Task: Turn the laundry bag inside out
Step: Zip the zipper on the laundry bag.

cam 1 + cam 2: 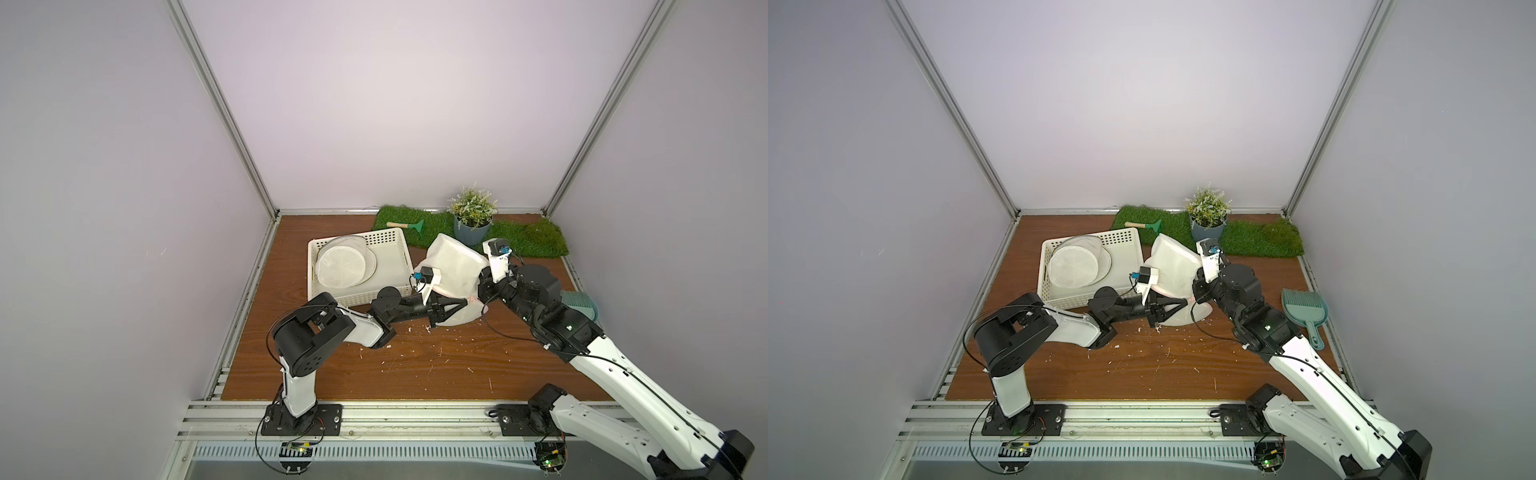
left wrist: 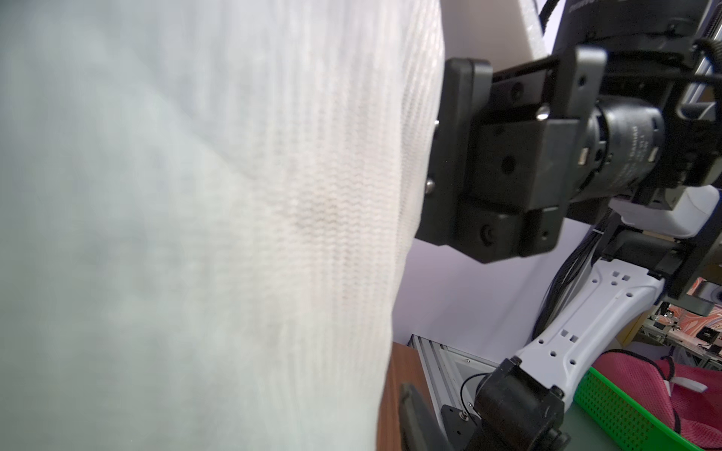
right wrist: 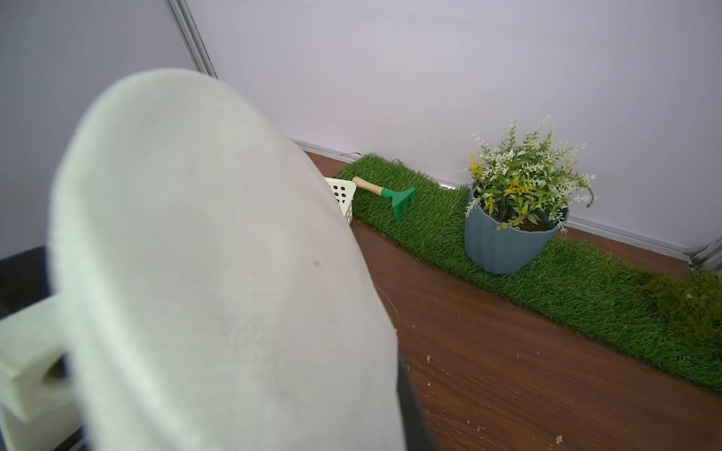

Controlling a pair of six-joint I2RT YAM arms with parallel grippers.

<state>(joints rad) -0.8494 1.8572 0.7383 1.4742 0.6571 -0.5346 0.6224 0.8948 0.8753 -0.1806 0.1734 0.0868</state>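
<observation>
The left claw (image 1: pixel 462 308) is raised well above the brown wooden surface (image 1: pixel 332 374), its fingers drawn nearly together at the bottom hem of the white mesh laundry bag (image 1: pixel 453 266). Whether they have fabric between them I cannot tell. The bag stands up like a tent near the middle of the surface, just right of the basket. The right claw (image 1: pixel 481 291) is closed against the bag's right side, apparently pinching the wall and keeping it up.

To invert the bag well, the left claw should get a firm bite on one layer of hem only. Then the hem can be peeled up and over while the right claw anchors the cloth. Thin mesh slips and bunches, so slow, opposed pulls seem wise.

A white perforated plastic basket (image 1: pixel 384 240) holding round white mesh bags (image 1: pixel 340 266) sits close against the left arm, limiting sideways swing. Behind are a wooden-handled green rake (image 1: pixel 405 225), a blue-grey potted artificial plant (image 1: pixel 471 228) just behind the bag, and a green grass mat (image 1: pixel 523 241). A teal plastic dustpan (image 1: pixel 1302 309) lies beside the right arm. White crumbs (image 1: pixel 415 353) litter the surface.
</observation>
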